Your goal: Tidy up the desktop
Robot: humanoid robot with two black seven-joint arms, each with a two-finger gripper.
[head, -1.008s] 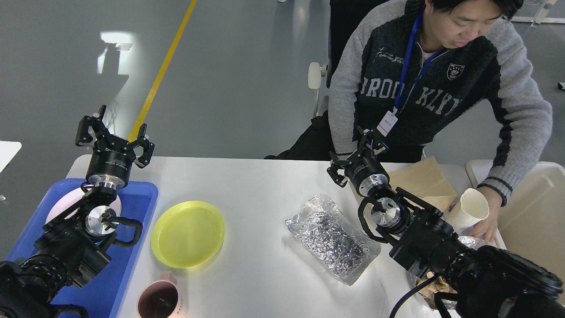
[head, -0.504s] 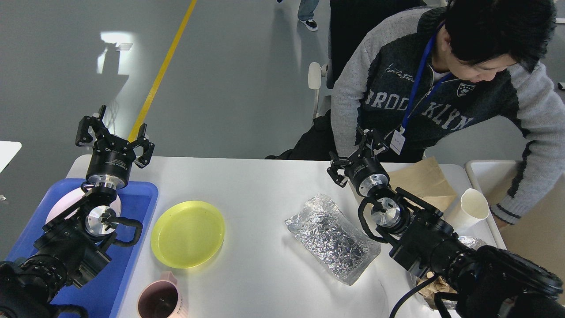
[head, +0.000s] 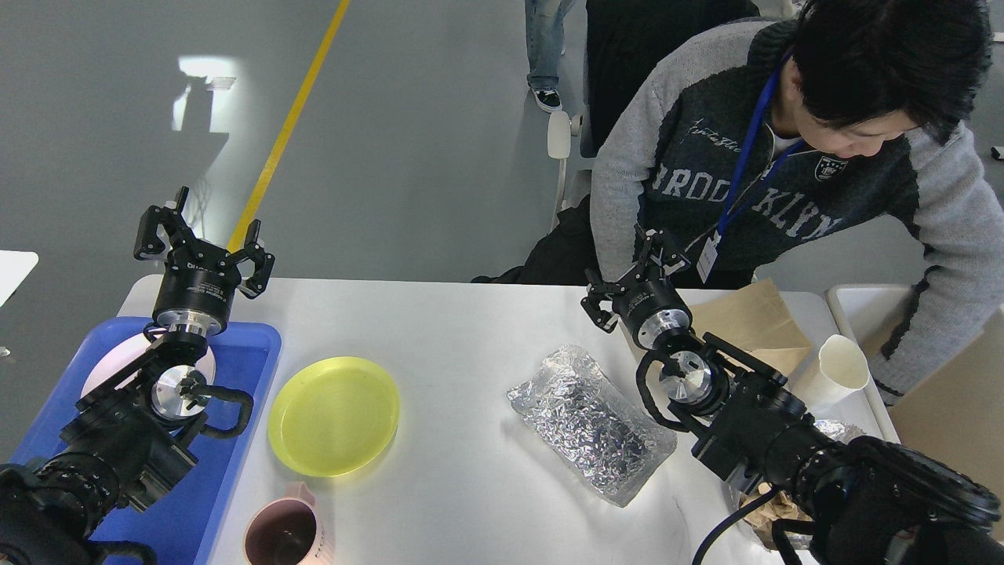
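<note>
From my seat at the controls, neither arm has moved over the last second. My left pincer (head: 202, 235) hangs above the far left corner of the large matte white bench (head: 471, 337), its two fingers spread wide and holding nothing. My right pincer (head: 634, 271) sits over the far edge of the bench with its fingers apart, also empty; it is dark against the person's clothing, but it is fully open.

What has changed is the person in the grey and black knitted sweater (head: 784, 173) across the bench. A second ago their hand was on the white paper cup (head: 838, 373) at the right end; now that hand is off it and the arm reaches over the cream-white rectangular bin (head: 871, 310) beside the bench. Their head has dropped lower into view. A second pair of legs in jeans (head: 545, 47) has come into the top of the view.

On the bench, everything else stays put: the round yellow-green plastic plate (head: 333, 416), the crinkled silver foil bag (head: 592, 424), the brown paper bag (head: 745, 322), and the pink mug (head: 284, 534) at the near edge. The blue plastic tray (head: 243, 369) on the left keeps its pale round plate (head: 106, 369).
</note>
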